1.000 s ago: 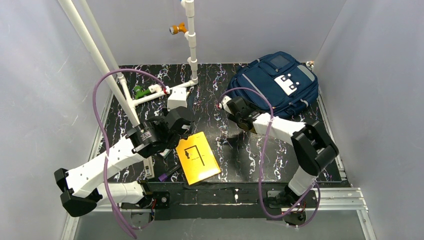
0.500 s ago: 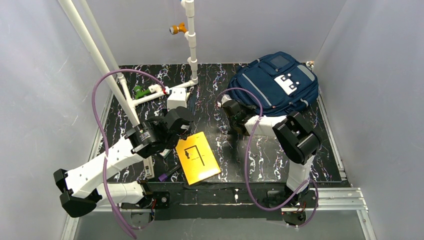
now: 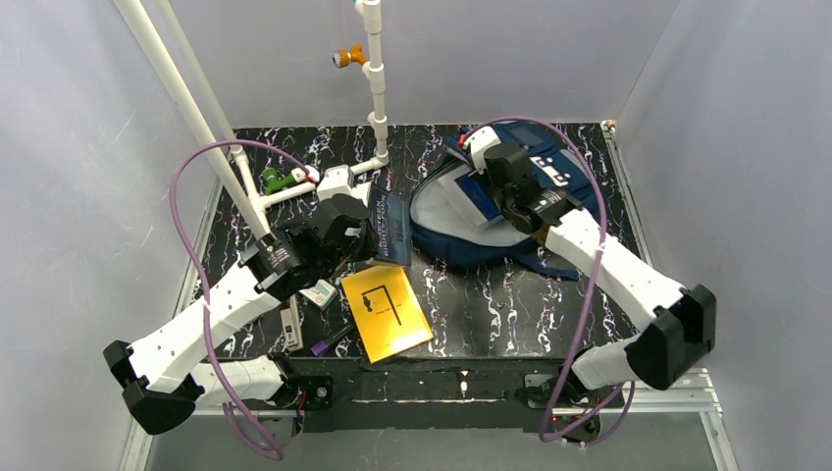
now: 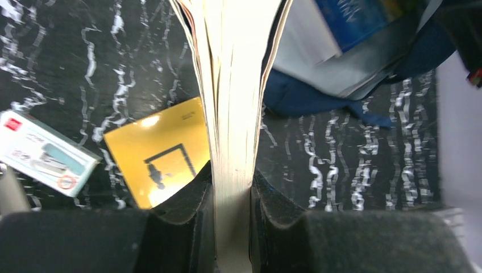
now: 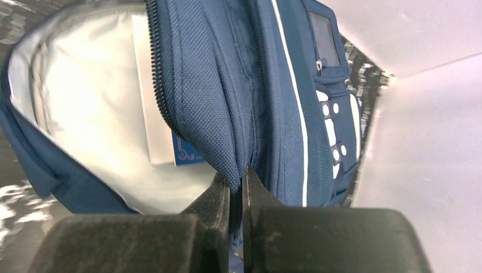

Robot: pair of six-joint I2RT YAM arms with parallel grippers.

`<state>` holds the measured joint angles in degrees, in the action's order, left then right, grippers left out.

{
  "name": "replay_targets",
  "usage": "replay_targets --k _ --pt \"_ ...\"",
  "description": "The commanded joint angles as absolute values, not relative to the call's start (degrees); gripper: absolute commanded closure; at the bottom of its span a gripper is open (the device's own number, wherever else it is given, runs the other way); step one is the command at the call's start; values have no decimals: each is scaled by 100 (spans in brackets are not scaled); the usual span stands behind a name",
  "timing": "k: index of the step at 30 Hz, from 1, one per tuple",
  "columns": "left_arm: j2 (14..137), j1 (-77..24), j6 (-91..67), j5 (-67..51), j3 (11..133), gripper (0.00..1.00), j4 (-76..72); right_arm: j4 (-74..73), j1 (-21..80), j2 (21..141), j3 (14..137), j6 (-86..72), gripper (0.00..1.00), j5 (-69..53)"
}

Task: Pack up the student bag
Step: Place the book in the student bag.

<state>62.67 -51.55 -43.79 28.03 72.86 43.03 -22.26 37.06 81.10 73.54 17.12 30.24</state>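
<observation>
The student bag (image 3: 459, 247) lies open at the far right of the worktop (image 3: 491, 304).
The right hand (image 5: 236, 185) is clamped on its navy flap; the left hand (image 4: 232, 187) is clamped on a thick book (image 4: 230, 85) near the opening.

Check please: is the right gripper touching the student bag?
Touching. The right wrist view shows the right gripper shut on a fold of the student bag, with blue fabric pinched between its jaws.

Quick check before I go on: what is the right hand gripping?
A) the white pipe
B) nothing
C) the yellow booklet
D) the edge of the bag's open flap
D: the right wrist view shows the right hand shut on the navy fabric edge of the student bag.
</observation>
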Motion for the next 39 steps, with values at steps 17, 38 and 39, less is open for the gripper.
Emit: replay_targets --k 17,38,39 --pt "6111 -4795 -7751 1837 5805 100 505 -2001 3814 6831 7643 -498 99 1689" --pt "8186 -4873 -8307 2387 5825 100 -2536 -2056 3814 6797 7645 -639 99 1498" --pt "8102 -4892 -8155 2410 5798 100 -2550 -2049 3810 6787 7643 -623 99 1515"
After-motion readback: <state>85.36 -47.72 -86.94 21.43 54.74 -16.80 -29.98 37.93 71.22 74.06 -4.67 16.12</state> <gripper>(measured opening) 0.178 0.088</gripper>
